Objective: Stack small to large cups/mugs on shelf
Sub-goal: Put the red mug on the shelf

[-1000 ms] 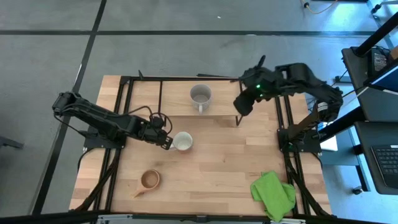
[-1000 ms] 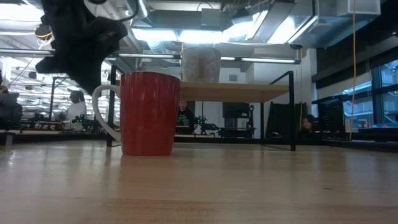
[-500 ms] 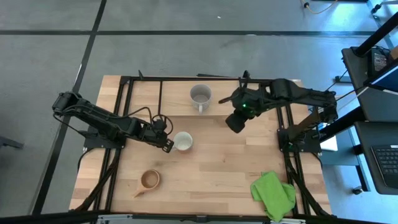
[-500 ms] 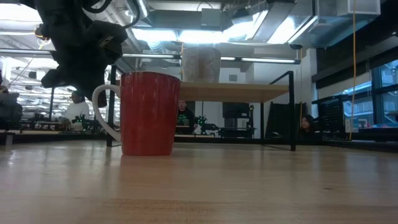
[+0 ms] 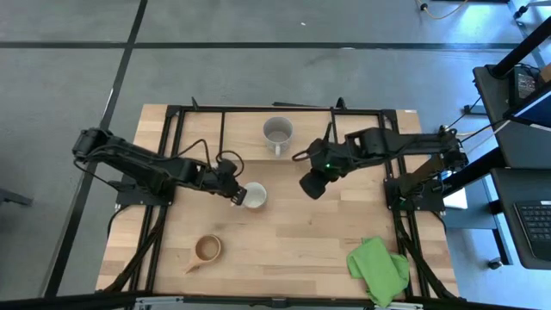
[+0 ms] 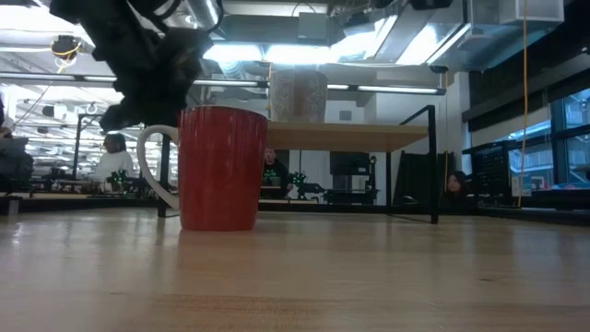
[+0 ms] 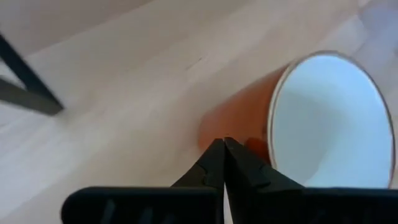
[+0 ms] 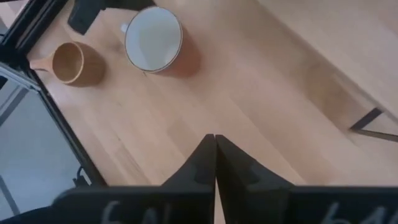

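The red mug (image 5: 254, 195) with a cream inside stands upright on the table, its handle (image 6: 152, 175) toward the left arm. My left gripper (image 5: 234, 192) is shut, with its tips right beside the mug's wall (image 7: 233, 118), above the handle. The grey mug (image 5: 277, 132) stands upright on the shelf (image 5: 245, 138). The tan wooden cup (image 5: 207, 250) sits on the table nearer the front edge. My right gripper (image 5: 310, 186) is shut and hangs over bare table to the right of the red mug, in front of the shelf. My left gripper has its shut fingertips (image 7: 224, 144) at the red mug's outer wall, just below the rim on the handle side. It comes slanting down from the table's left. Whether the tips touch the mug I cannot tell. The mug stands on the table.
A green cloth (image 5: 377, 269) lies at the table's near right corner. The shelf's thin black legs (image 8: 373, 121) stand behind my right gripper. Bare tabletop lies between the red mug and the cloth.
My right gripper has swung from the shelf's right end toward the table's near and left side, ending in front of the shelf, closer to the red mug. My left gripper has edged right, toward the red mug. The mugs have stayed in place.
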Robot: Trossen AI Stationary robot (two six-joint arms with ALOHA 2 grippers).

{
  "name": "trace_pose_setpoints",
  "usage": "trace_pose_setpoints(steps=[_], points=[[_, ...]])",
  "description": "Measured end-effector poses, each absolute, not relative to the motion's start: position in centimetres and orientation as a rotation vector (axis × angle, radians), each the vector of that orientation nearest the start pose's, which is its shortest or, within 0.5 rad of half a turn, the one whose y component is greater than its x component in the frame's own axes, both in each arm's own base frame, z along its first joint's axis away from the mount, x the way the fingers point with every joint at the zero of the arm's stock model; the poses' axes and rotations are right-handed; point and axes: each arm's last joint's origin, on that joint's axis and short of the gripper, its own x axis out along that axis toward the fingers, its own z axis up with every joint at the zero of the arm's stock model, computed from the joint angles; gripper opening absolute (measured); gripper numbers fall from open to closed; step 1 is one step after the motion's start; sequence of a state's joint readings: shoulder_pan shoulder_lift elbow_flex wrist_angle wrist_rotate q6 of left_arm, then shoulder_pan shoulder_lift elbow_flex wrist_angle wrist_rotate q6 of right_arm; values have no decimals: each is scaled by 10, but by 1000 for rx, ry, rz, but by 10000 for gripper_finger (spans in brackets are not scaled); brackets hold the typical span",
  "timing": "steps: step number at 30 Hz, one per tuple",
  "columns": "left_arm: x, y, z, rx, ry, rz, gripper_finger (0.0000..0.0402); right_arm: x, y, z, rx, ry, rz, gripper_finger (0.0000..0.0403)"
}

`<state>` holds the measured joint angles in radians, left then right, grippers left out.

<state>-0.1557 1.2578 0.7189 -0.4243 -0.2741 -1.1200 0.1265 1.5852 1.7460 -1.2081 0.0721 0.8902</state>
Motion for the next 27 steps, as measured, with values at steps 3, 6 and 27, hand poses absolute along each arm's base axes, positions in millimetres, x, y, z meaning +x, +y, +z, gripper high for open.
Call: trace_pose_setpoints(steps=[3, 6, 27], points=[[236, -26, 199, -829, 775, 604, 0, 304, 40, 377, 722, 994, -404, 9], [243, -28, 191, -835, 816, 568, 0, 304, 42, 374, 725, 1000, -405, 4], [282, -37, 171, -937, 719, 379, 0, 304, 46, 374, 743, 1004, -401, 17]])
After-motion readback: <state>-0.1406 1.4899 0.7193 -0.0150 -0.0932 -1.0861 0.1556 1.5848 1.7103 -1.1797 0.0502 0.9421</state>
